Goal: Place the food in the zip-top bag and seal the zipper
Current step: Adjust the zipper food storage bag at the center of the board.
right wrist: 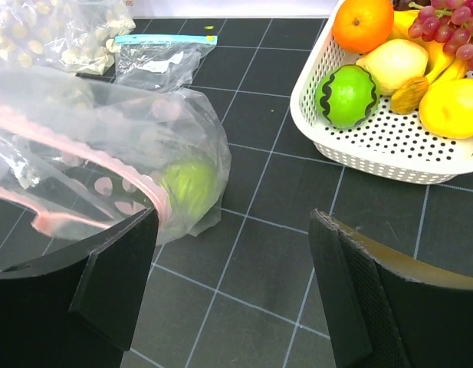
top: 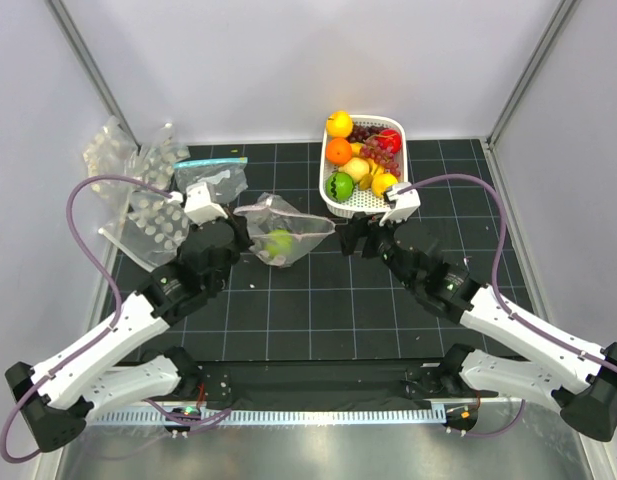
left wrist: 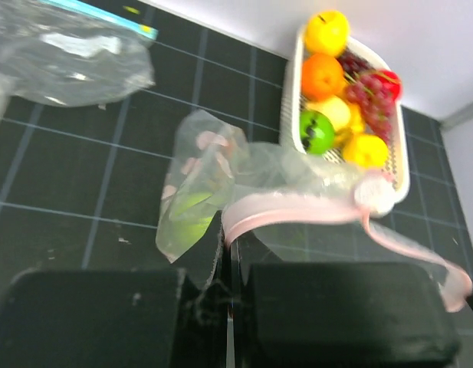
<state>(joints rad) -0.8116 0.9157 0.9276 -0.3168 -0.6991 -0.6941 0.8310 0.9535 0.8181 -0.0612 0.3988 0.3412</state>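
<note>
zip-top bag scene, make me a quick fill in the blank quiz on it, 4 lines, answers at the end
1. The left gripper is ___ on the zipper of the zip-top bag.
2. The fruit inside that bag is ___ in colour.
3. The right gripper has its jaws ___ and holds nothing.
4. The perforated basket is ___ in colour.

Missing words: shut; green; open; white
</note>
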